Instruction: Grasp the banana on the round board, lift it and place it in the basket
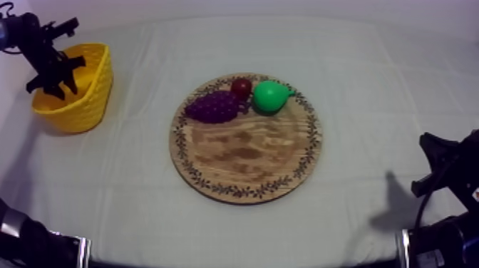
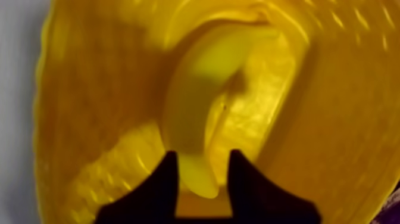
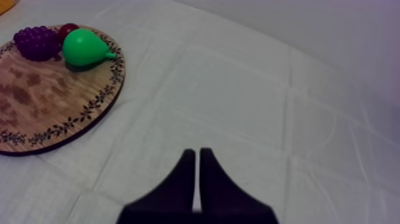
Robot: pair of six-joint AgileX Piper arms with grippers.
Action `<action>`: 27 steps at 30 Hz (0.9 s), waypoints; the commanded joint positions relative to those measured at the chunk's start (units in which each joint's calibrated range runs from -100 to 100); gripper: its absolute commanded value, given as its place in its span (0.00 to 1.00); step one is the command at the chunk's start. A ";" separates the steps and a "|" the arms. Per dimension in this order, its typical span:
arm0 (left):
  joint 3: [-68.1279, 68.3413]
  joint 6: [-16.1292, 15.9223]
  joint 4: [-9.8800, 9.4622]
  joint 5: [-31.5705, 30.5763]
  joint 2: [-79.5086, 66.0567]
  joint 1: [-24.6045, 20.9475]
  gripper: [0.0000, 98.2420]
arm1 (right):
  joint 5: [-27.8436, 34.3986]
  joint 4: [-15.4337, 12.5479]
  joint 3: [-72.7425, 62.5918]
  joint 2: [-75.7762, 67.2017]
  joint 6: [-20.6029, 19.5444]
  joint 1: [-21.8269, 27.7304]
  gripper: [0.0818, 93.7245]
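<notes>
One banana lies in basket, frame upper left; left gripper spread above; right gripper pressed together.

Readable text, labels, numbers: none, nothing to read anywhere on the table.
wooden board: a dark leafy garland runs round the rim, and it's ornament, not lettering.
yellow basket: plain woven wall with no legible mark on it.
</notes>
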 commanded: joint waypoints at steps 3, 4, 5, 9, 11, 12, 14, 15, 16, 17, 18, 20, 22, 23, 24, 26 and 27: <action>3.70 -1.85 0.22 -2.46 -5.05 1.29 0.04 | -0.01 -0.02 -0.03 -0.04 0.01 -0.01 0.00; 4.85 -2.31 0.38 -3.39 -6.75 1.80 0.03 | -0.01 -0.02 -0.03 -0.04 0.01 -0.01 0.00; 6.12 -2.78 0.56 -4.51 -8.63 2.35 0.02 | -0.01 -0.02 -0.03 -0.04 0.01 -0.01 0.00; 12.64 -4.30 1.67 -9.70 -18.14 4.44 0.01 | -0.01 -0.02 -0.03 -0.04 0.01 -0.01 0.00; 16.62 -5.48 2.59 -12.34 -23.79 5.32 0.00 | -0.01 -0.02 -0.03 -0.04 0.01 -0.01 0.00; 18.81 -6.11 3.03 -13.66 -26.82 5.79 0.00 | -0.01 -0.02 -0.03 -0.04 0.01 -0.01 0.00; 23.44 -7.40 3.87 -16.44 -33.31 6.76 0.00 | -0.01 -0.02 -0.03 -0.04 0.01 -0.01 0.00; 25.87 -8.00 4.16 -17.89 -36.72 7.27 0.00 | -0.01 -0.02 -0.03 -0.04 0.01 -0.01 0.00; 28.33 -8.53 4.37 -19.32 -40.21 7.76 0.00 | -0.01 -0.02 -0.03 -0.04 0.01 -0.01 0.00; 30.83 -8.96 4.52 -20.78 -43.74 8.17 0.00 | -0.01 -0.02 -0.03 -0.04 0.01 -0.01 0.00; 33.38 -9.28 4.62 -22.27 -47.33 8.48 0.00 | -0.01 -0.02 -0.03 -0.04 0.01 -0.01 0.00; 38.78 -9.72 4.71 -25.30 -54.67 8.88 0.00 | -0.01 -0.02 -0.03 -0.04 0.03 -0.01 0.00; 44.52 -9.82 4.44 -28.45 -62.15 9.08 0.00 | -0.01 -0.02 -0.03 -0.04 0.05 -0.01 0.00; 47.58 -9.99 4.29 -30.26 -65.87 9.12 0.00 | -0.01 -0.02 -0.03 -0.04 0.05 -0.01 0.00; 50.83 -10.47 4.27 -32.47 -69.54 9.08 0.00 | -0.01 -0.02 -0.03 -0.04 0.05 -0.01 0.00; 57.89 -13.38 4.93 -37.46 -76.67 8.89 0.00 | -0.01 -0.02 -0.03 -0.04 0.06 -0.01 0.00; 61.33 -14.95 5.46 -39.65 -80.07 8.66 0.00 | -0.01 -0.02 -0.03 -0.04 0.06 -0.01 0.00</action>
